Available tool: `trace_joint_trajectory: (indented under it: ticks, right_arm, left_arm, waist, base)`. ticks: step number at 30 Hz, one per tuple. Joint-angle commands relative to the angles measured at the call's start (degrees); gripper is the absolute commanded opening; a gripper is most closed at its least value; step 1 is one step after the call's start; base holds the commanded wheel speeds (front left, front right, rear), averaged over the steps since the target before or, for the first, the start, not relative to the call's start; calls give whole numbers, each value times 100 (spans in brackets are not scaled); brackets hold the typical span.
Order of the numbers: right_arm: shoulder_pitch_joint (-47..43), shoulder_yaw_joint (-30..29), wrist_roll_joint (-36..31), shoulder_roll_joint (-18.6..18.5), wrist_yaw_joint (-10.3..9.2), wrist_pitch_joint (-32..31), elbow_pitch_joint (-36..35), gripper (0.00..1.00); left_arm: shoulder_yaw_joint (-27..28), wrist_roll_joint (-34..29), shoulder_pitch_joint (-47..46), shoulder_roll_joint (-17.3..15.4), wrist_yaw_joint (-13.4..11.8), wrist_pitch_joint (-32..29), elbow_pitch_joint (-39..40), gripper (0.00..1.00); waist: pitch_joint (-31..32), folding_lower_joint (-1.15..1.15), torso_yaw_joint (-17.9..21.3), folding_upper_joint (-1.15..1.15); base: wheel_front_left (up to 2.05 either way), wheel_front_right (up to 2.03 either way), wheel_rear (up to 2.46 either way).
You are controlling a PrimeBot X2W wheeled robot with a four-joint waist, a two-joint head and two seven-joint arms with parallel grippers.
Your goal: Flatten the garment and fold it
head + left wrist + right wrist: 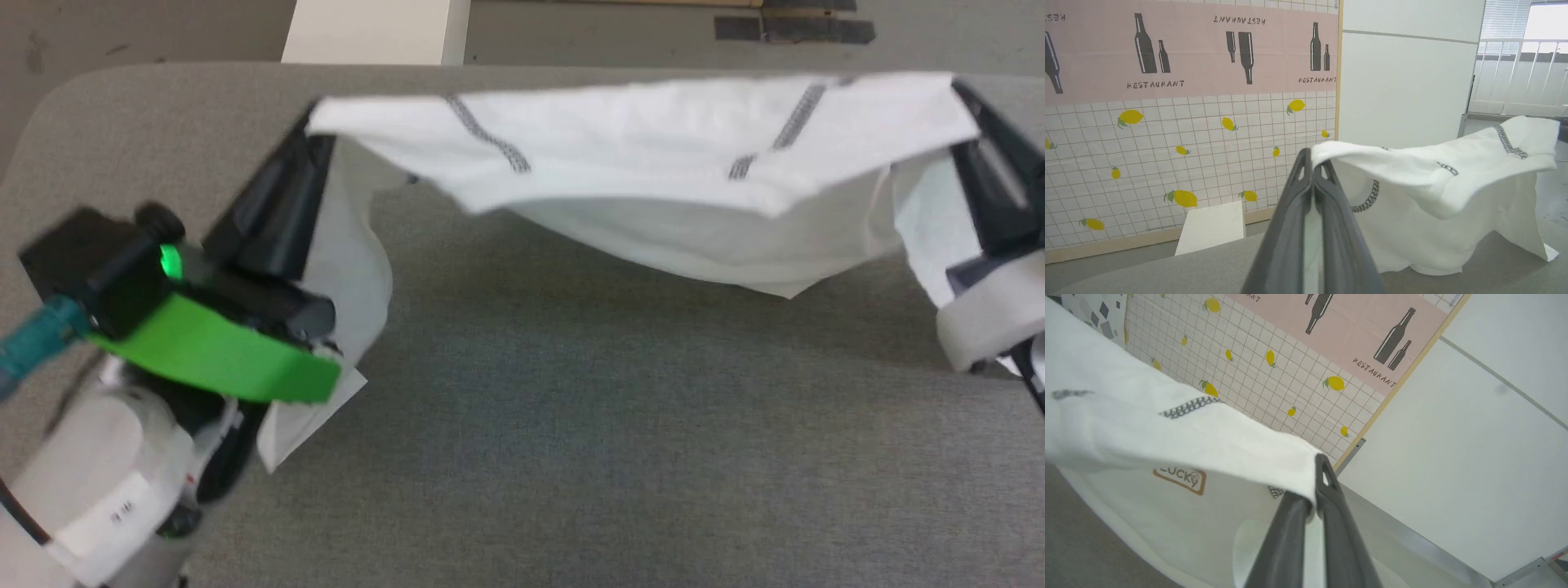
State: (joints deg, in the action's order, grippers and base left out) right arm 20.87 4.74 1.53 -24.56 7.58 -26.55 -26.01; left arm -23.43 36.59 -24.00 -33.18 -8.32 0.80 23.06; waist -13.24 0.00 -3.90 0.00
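Your left gripper (306, 139) and right gripper (970, 100) are each pinched tight on the shirt (653, 155), holding it up stretched. Next, lay it down flat on the table (571, 457).

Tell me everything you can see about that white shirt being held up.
The garment is thin, soft white fabric with two dark grey zigzag seams set diagonally and a brown-edged label. It hangs stretched between the left gripper and right gripper, each shut on its top edge. Its middle sags, and its lower edge seems to reach the grey table.
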Motion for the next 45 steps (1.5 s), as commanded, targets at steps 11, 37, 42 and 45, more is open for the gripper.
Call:
trace_joint_trajectory:
  ticks: [11, 37, 42, 45]
  right_arm:
    - [1739, 417, 79, -414, -9, -188, 97, 0]
    - [5626, 2216, 412, -325, -9, -180, 2610, 0]
    - [6743, 2443, 31, -138, -9, 156, 3544, 0]
    - [7330, 2515, -254, -23, -9, 406, 4070, 0]
  left_arm:
    - [268, -194, -1700, -250, -136, -966, 54, 0]
    - [122, -346, -4942, 139, -45, -2108, -2089, 0]
    - [60, -715, -5866, 316, -4, -1772, -2847, 0]
    - [74, -893, -6345, 442, -12, -1435, -3234, 0]
  waist:
    - [458, 0, 137, 0]
    - [-1016, 0, 525, 0]
    - [-1662, 0, 556, 0]
    - [-2020, 0, 524, 0]
  base:
    - [0, 0, 0]
    - [0, 0, 0]
    - [0, 0, 0]
    - [0, 0, 0]
